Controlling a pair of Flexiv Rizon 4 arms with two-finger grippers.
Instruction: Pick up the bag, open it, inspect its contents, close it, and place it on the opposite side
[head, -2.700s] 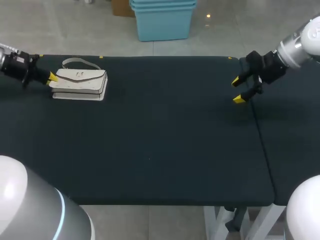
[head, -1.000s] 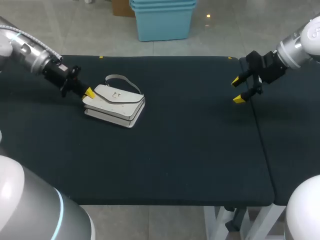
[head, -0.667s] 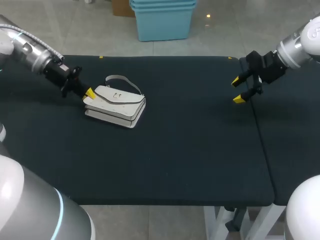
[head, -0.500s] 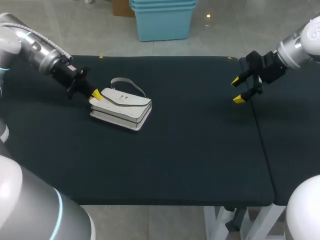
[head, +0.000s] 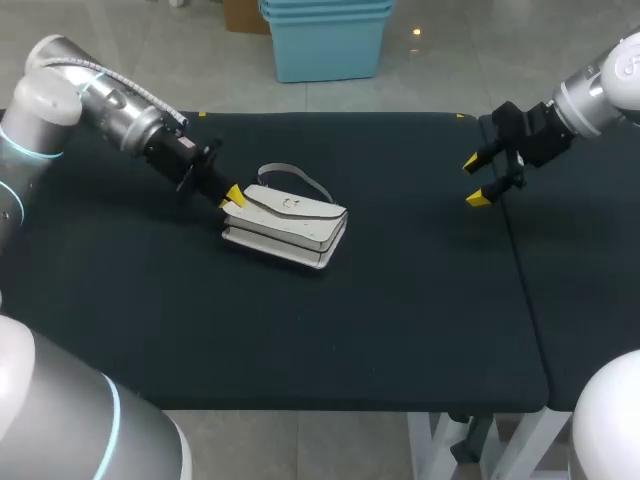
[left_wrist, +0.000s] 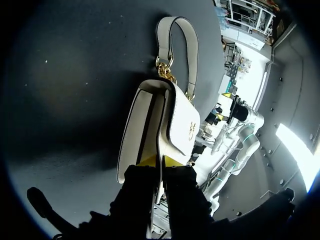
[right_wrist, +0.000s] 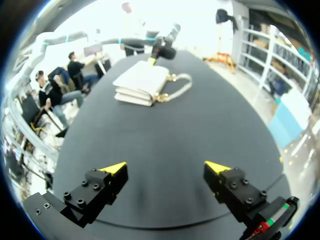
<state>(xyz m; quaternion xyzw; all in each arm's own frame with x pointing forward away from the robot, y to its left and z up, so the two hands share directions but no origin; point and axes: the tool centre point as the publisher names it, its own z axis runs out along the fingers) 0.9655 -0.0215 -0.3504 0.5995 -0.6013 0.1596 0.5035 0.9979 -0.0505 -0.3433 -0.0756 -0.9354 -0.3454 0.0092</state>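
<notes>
- White bag (head: 285, 228) lies flat on the black counter (head: 350, 330), left of the middle and in the half nearer the far edge, slewed at an angle to the edges.
- Flap is down over the front. A small gold clasp (left_wrist: 191, 131) sits on the flap.
- Short handle (head: 297, 177) is joined to the bag by gold links and lies on the cloth on the bag's far side, toward the counter's far edge.
- Left arm comes in from the far left corner and reaches low across the counter to the bag's left end.
- Left gripper (head: 232, 197) is at that end of the bag. In the left wrist view its fingers (left_wrist: 147, 160) are drawn close, with one yellow tip on each side of a thin white edge of the bag, so they are pinching it.
- The bag's underside looks to be resting on the cloth. Whether the gripped end is slightly raised cannot be told.
- Right arm comes in from the far right.
- Right gripper (head: 474, 180) hangs above the counter's right edge, in the far part, well apart from the bag.
- Its fingers (right_wrist: 114, 167) are spread wide, with bare black cloth between them and nothing touched.
- From the right wrist the bag (right_wrist: 141, 82) shows well ahead of the spread fingers, with the left arm's yellow tip at its farther end.
</notes>
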